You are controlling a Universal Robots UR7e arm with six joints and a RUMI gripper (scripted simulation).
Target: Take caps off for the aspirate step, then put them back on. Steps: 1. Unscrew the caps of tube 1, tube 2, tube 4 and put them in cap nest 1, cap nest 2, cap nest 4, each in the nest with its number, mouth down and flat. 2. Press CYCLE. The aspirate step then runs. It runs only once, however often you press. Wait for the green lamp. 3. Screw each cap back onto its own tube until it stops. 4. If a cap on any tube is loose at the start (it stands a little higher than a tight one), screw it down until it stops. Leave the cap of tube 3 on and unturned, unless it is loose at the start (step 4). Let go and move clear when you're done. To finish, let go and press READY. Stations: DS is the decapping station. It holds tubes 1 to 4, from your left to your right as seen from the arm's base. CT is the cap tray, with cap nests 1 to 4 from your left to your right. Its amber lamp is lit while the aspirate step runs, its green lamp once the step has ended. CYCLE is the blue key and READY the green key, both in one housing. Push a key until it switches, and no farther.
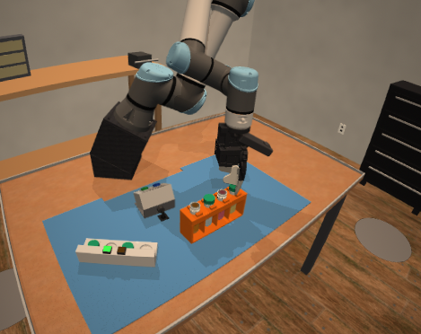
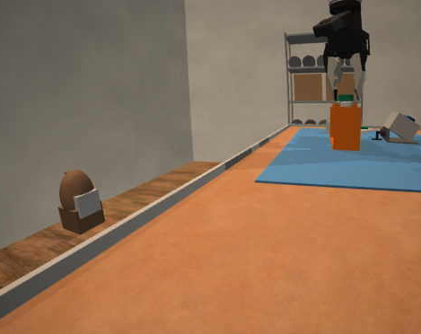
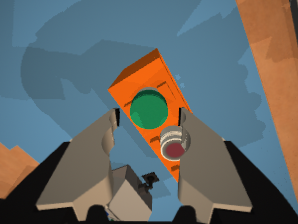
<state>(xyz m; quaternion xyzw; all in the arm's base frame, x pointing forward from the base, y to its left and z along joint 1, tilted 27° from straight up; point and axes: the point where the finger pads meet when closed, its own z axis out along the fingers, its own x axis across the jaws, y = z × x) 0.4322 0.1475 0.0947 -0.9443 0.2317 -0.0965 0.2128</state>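
The orange decapping station [image 1: 187,228] [image 2: 346,130] holds four tubes. A green cap [image 1: 232,188] [image 2: 346,98] [image 3: 149,109] sits on tube 1; a pale neck strip shows under it. My gripper [image 3: 149,109] is open, its fingertips on both sides of this cap with gaps. Tube 2 [image 1: 222,194] [image 3: 173,149] and tube 4 [image 1: 194,206] are uncapped. Tube 3 wears a green cap [image 1: 209,198]. In the white cap tray [image 1: 135,259], green caps lie in nest 2 [image 1: 127,245] and nest 4 [image 1: 93,243]; nests 1 and 3 are empty. The green lamp [image 1: 107,249] is lit, the amber lamp [image 1: 121,250] dark.
The grey key housing [image 1: 156,200] [image 2: 397,126] [image 3: 131,201] stands beside the station, with the blue key [image 1: 156,185] and green key [image 1: 144,188] on top. A small black bracket [image 1: 163,216] [image 3: 150,179] sticks out at its foot, between housing and station.
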